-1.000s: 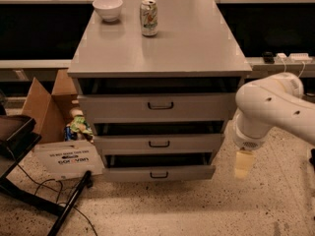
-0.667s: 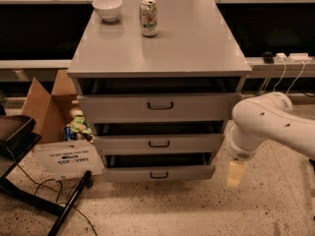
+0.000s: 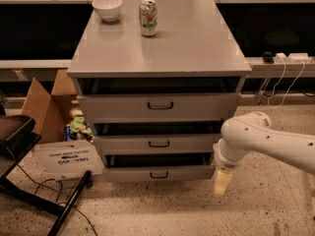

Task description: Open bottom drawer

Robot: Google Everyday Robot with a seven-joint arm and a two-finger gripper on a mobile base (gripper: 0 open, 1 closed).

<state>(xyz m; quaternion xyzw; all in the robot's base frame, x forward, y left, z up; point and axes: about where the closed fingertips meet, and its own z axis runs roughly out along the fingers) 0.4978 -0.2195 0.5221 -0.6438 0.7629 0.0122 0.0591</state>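
Note:
The bottom drawer (image 3: 130,173) is the slimmest grey front, lowest of three in the grey cabinet (image 3: 162,48). It has a small dark bar handle (image 3: 158,174) and sits slightly pulled out, with a dark gap above it. My gripper (image 3: 221,183), cream-coloured at the end of the white arm (image 3: 266,141), points down just right of the drawer's right end, close to the floor. It holds nothing that I can see.
The middle drawer (image 3: 123,144) and the tall top drawer (image 3: 113,107) are above it. A white bowl (image 3: 107,8) and a can (image 3: 148,17) stand on the cabinet top. A cardboard box (image 3: 44,107), a white sign (image 3: 66,159) and a black frame (image 3: 29,200) are on the left. Cables (image 3: 285,82) hang at the right.
My arm has swung left and downward, bringing the gripper from beside the cabinet's right side to the right end of the bottom drawer. The drawers have not moved.

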